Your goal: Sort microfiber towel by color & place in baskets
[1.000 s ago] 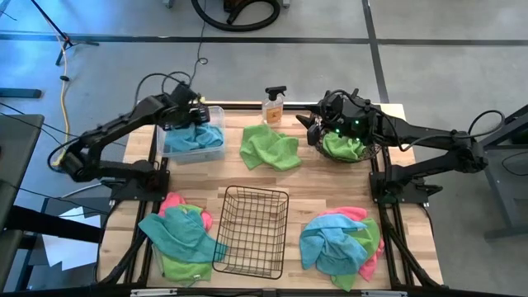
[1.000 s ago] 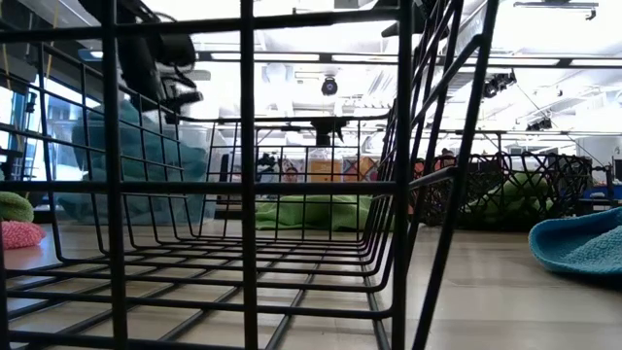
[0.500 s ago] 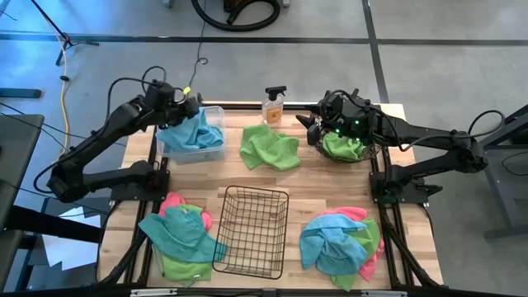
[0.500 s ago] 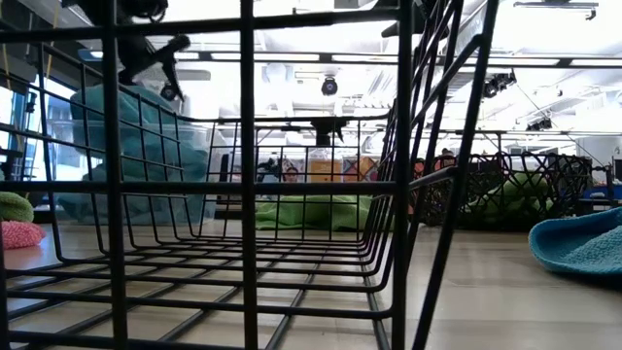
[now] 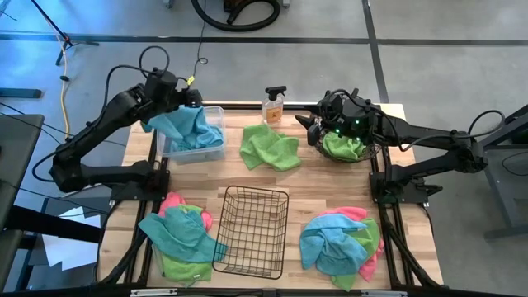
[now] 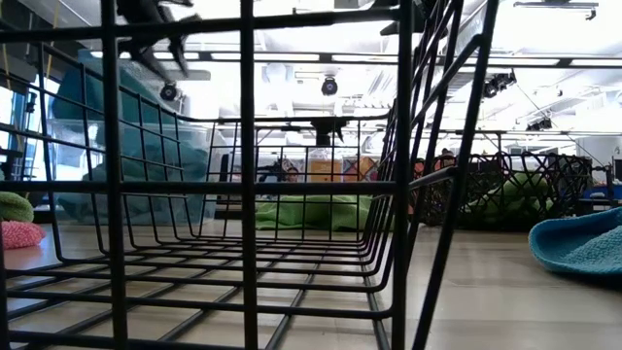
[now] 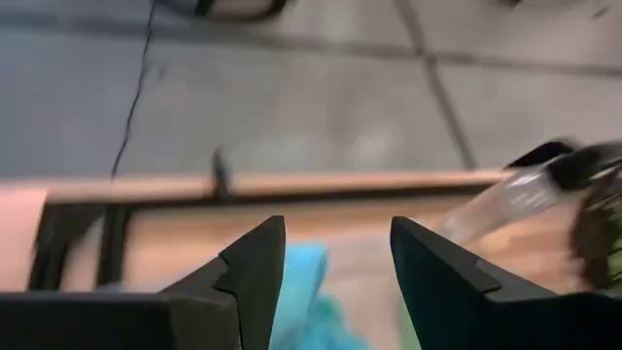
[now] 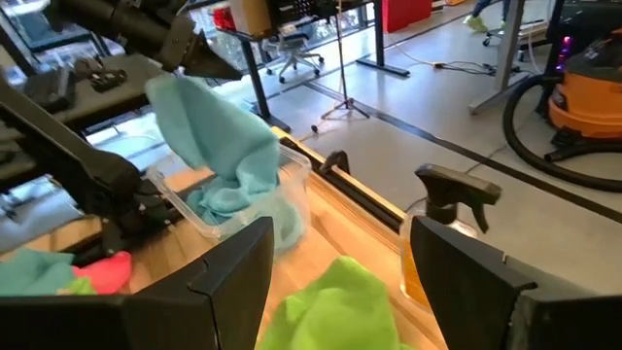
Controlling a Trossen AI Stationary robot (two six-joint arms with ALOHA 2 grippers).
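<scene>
My left gripper [image 5: 188, 101] is raised over the far left corner of the clear bin [image 5: 198, 142]. Its fingers stand apart [image 7: 337, 243]. A teal towel [image 8: 228, 146] hangs from it down into the bin, where more teal cloth lies. My right gripper [image 5: 309, 124] is open [image 8: 340, 253]. It waits by the left rim of the round wire basket [image 5: 367, 153], which holds a green towel [image 5: 342, 147], and touches nothing. A second green towel [image 5: 268, 147] lies flat on the table. The black wire-grid basket [image 5: 252, 231] stands near the near edge. My left gripper carries the teal towel by an upper corner [image 8: 160, 86], which lies far back against one finger [image 7: 303, 282] and does not fill the gap. Pinched or merely caught there, I cannot tell. The towel hangs slack, with its lower end [image 8: 219, 199] in the clear bin.
Mixed piles of teal, green and pink towels lie at the near left [image 5: 181, 235] and near right [image 5: 338, 241]. An orange spray bottle [image 5: 274, 106] stands at the far edge between the bin and the round basket. Bare wood shows in the table's middle.
My left gripper has risen out of the clear bin. The teal towel's upper part has come up with it and stretched out, while its lower end has stayed in the bin.
</scene>
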